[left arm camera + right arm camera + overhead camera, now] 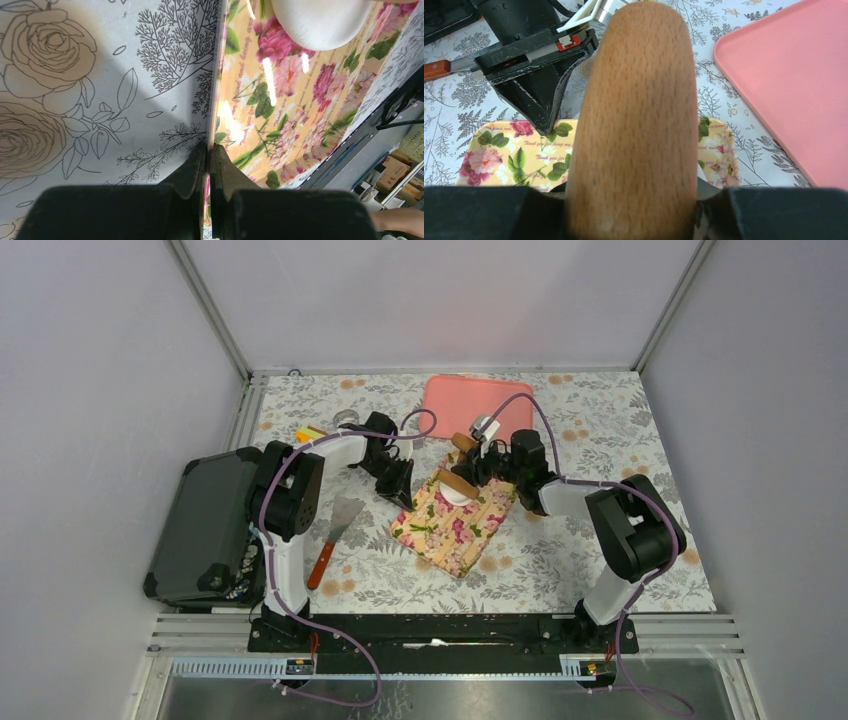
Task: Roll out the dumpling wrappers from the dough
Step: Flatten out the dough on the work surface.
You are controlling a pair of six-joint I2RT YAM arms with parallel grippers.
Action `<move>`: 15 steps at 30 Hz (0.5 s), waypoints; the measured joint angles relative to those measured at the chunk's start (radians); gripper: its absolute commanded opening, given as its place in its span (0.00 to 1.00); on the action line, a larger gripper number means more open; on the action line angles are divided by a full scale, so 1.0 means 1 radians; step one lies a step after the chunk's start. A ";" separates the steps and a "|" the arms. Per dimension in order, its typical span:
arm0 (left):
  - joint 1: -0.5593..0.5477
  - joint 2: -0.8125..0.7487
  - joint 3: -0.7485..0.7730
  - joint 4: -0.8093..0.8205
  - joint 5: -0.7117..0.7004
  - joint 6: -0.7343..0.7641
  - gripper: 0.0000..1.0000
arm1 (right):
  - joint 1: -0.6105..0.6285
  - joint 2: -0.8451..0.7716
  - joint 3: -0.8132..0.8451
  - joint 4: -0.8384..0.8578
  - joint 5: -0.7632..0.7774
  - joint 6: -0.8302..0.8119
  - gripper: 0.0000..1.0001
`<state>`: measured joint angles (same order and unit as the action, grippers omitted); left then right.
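The dough [457, 496] is a smooth white lump on a yellow flowered mat [450, 530] mid-table; its rounded edge also shows in the left wrist view [322, 22]. My right gripper [476, 473] is shut on a brown wooden rolling pin [639, 115], which lies across the dough [458, 481]. At the mat's left edge my left gripper [209, 150] is shut, pinching the mat [280, 100]. No dumpling wrappers are in view.
A pink tray [478, 405] lies behind the mat. A spatula with an orange handle [335, 532] rests left of the mat. A black case [200, 530] stands at the left table edge. A small metal ring [347, 418] sits at the back left.
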<state>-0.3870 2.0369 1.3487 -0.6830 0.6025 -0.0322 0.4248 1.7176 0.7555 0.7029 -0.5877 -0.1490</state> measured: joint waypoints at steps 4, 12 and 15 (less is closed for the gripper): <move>0.002 0.001 0.000 -0.002 0.002 -0.003 0.00 | 0.011 -0.002 -0.003 0.000 0.001 0.000 0.00; 0.005 0.003 0.000 -0.001 0.010 -0.004 0.00 | 0.036 -0.012 -0.014 0.004 0.003 -0.003 0.00; 0.007 0.005 0.001 -0.001 0.016 -0.005 0.00 | 0.046 -0.013 -0.016 0.003 0.003 -0.009 0.00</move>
<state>-0.3798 2.0422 1.3495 -0.6842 0.6182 -0.0372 0.4706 1.7042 0.7399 0.7059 -0.5842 -0.1581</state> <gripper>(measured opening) 0.041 0.349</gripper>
